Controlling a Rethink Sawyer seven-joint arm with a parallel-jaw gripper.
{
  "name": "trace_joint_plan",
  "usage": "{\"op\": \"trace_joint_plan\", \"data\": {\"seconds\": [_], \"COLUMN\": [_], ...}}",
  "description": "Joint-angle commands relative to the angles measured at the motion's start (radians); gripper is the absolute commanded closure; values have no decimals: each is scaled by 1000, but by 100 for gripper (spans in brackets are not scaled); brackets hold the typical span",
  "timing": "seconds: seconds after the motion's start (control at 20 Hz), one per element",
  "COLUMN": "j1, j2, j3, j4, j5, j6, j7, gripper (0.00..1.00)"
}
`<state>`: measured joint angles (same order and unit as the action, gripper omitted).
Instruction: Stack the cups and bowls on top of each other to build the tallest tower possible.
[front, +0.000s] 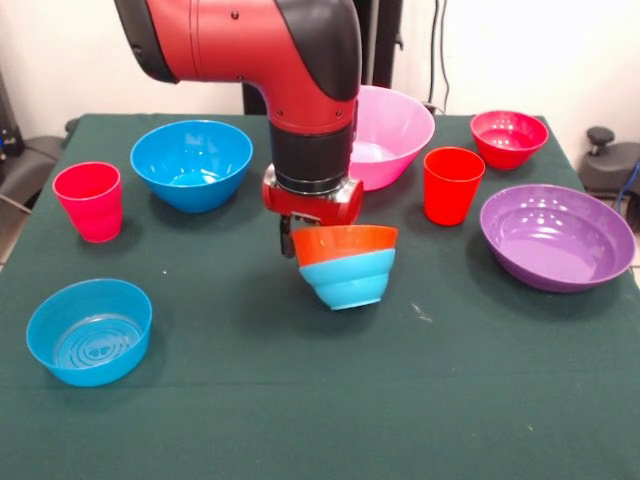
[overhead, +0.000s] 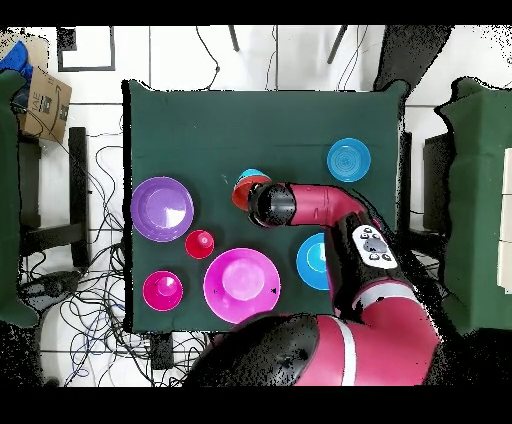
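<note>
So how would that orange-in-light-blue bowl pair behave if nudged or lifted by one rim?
The light-blue bowl narrows to a small base, so the pair probably tips easily; it already looks tilted. The orange bowl only sits nested, so it may slide out. Both look glossy, thin plastic: likely light, stiff and slippery at the pincer.

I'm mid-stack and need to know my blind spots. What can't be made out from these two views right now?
- Gripper: open or shut cannot be told; the orange bowl hides it in the front view, the arm in the overhead view.
- Light-blue bowl: tilted, but whether it touches the table is unclear.
- Deep blue bowl and pinkish-red cup: partly or wholly under the arm overhead.
</note>
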<state>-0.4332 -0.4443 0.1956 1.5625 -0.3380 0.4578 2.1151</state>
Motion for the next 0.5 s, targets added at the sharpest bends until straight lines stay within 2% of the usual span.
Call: {"op": "trace_joint_plan", "data": {"seconds": [0.05,0.5], "j1": [31,48], "j2": [-71,-117], "j3": [30,42], "j4": [-33,-62], "j5": [28,60], "j6": [190,316], "j7": [-27,-15], "gripper": [0,0]}}
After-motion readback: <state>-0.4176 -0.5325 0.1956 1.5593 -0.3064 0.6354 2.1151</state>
